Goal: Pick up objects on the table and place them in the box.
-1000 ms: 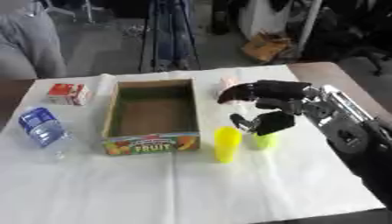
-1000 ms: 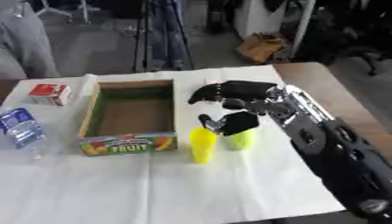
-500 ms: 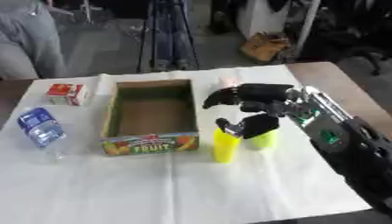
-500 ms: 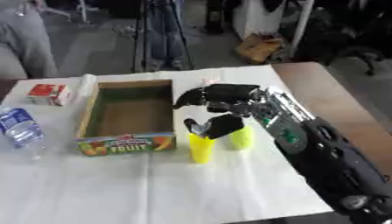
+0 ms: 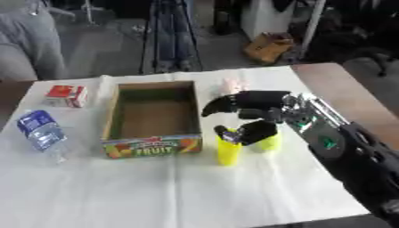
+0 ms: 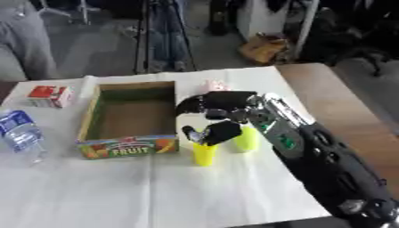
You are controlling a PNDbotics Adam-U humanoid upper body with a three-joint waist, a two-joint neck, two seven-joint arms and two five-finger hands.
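Observation:
My right hand [image 5: 257,111] reaches in from the right, open, and hovers over two cups on the white cloth. Its fingers [image 5: 221,103] stretch left toward the box's right wall, and the thumb [image 5: 251,131] hangs down just above the rim of the yellow cup [image 5: 228,153]. A yellow-green cup [image 5: 270,142] stands right behind the thumb, partly hidden by it. The cardboard fruit box [image 5: 150,144] sits open and shows nothing inside, left of the cups. A water bottle [image 5: 39,130] lies at the far left, and a red-and-white carton [image 5: 65,95] lies behind it. My left hand is out of sight.
A small pink thing [image 6: 213,85] lies behind the hand near the cloth's far edge. Bare brown tabletop [image 5: 351,95] shows to the right of the cloth. A tripod and clutter stand on the floor beyond the table.
My right hand has moved slightly left, still over the yellow cup, with the fingers nearing the box. The cups and the box have stayed put.

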